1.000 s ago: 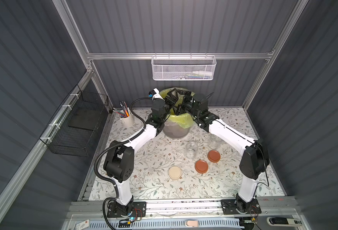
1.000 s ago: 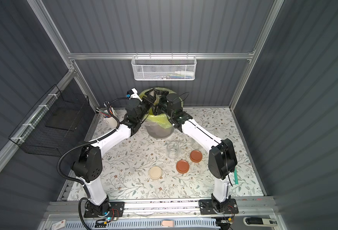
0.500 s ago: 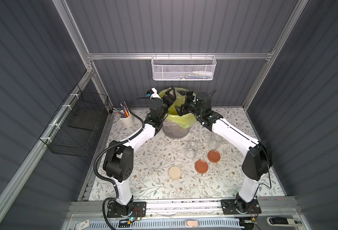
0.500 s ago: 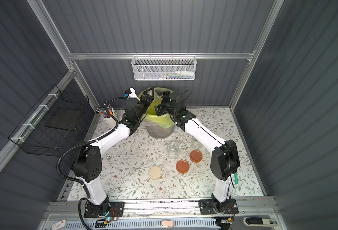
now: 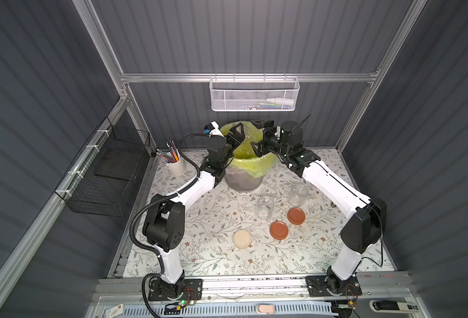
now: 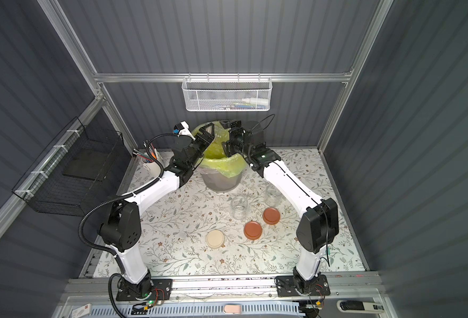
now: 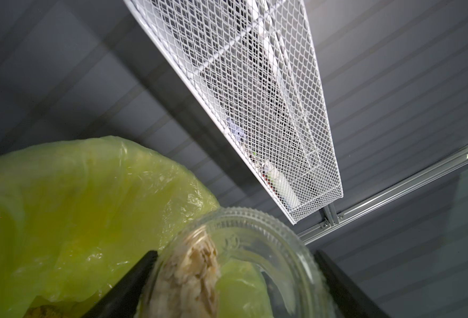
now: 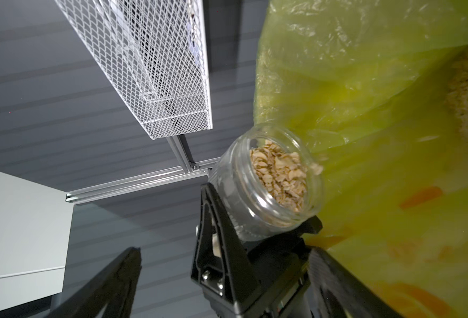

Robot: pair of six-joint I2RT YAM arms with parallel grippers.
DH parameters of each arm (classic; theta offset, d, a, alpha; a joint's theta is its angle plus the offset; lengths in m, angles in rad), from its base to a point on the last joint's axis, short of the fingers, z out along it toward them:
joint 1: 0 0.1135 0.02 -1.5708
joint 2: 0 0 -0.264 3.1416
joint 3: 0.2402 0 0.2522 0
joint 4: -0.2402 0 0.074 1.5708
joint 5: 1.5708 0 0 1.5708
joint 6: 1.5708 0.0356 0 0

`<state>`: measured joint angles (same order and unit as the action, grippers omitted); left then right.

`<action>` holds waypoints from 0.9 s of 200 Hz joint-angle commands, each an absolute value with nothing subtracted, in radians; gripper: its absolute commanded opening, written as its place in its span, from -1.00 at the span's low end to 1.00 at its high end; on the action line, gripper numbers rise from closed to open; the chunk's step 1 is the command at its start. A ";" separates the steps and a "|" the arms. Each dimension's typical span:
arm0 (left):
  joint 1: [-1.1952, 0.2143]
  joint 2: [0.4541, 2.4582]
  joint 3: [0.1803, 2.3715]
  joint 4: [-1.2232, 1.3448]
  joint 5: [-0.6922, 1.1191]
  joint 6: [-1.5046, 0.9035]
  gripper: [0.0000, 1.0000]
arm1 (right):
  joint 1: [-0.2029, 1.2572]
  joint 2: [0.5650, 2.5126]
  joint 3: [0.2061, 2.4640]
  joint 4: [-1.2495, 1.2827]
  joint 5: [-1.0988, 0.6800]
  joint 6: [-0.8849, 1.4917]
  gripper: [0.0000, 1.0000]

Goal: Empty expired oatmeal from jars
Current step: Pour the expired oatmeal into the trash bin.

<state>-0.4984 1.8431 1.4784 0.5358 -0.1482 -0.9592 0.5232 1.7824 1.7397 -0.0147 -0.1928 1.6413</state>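
Two clear jars (image 5: pixel 265 207) stand upright, lidless and empty; a third jar (image 8: pixel 268 192) is tipped. Pale oatmeal (image 8: pixel 281 179) crowds its mouth.

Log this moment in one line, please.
left gripper jaws shut on tilted small clear glass jar; pale oatmeal flakes at mouth; right gripper jaws open
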 commanded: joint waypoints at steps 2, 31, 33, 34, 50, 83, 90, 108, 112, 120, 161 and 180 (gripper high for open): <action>-0.494 1.811 1.500 0.553 -0.126 -0.905 -0.88 | 0.513 1.812 1.813 -0.108 -0.214 1.531 0.93; -0.494 1.802 1.500 0.536 -0.121 -0.884 -0.88 | 0.493 1.840 1.900 -0.219 -0.249 1.370 0.93; -0.494 1.802 1.500 0.536 -0.120 -0.883 -0.88 | 0.492 1.837 1.898 -0.215 -0.245 1.359 0.93; -0.494 1.801 1.500 0.535 -0.120 -0.882 -0.88 | 0.492 1.834 1.895 -0.212 -0.243 1.353 0.93; -0.494 1.793 1.488 0.532 -0.125 -0.873 -0.87 | 0.489 1.804 1.871 -0.211 -0.219 1.286 0.94; -0.493 1.790 1.488 0.519 -0.118 -0.854 -0.87 | 0.463 1.814 1.933 -0.305 -0.267 1.170 0.96; -0.493 1.789 1.490 0.516 -0.113 -0.851 -0.87 | 0.455 1.833 1.962 -0.331 -0.293 1.140 0.96; -0.492 1.790 1.496 0.503 -0.104 -0.847 -0.87 | 0.441 1.878 2.023 -0.383 -0.327 1.070 0.95; -0.494 1.788 1.497 0.497 -0.103 -0.846 -0.88 | 0.436 1.882 2.033 -0.383 -0.327 1.052 0.95; -0.493 1.784 1.499 0.486 -0.101 -0.836 -0.89 | 0.425 1.904 2.072 -0.440 -0.374 1.011 0.95; -0.493 1.775 1.500 0.461 -0.092 -0.811 -0.87 | 0.408 2.043 2.340 -0.674 -0.417 0.787 0.93; -0.492 1.775 1.507 0.437 -0.076 -0.793 -0.86 | 0.407 2.047 2.350 -0.679 -0.394 0.690 0.93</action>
<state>-0.4976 1.8347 1.4784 0.4416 -0.1005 -0.8391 0.4065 2.0323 2.3127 -0.5652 -0.3904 0.8787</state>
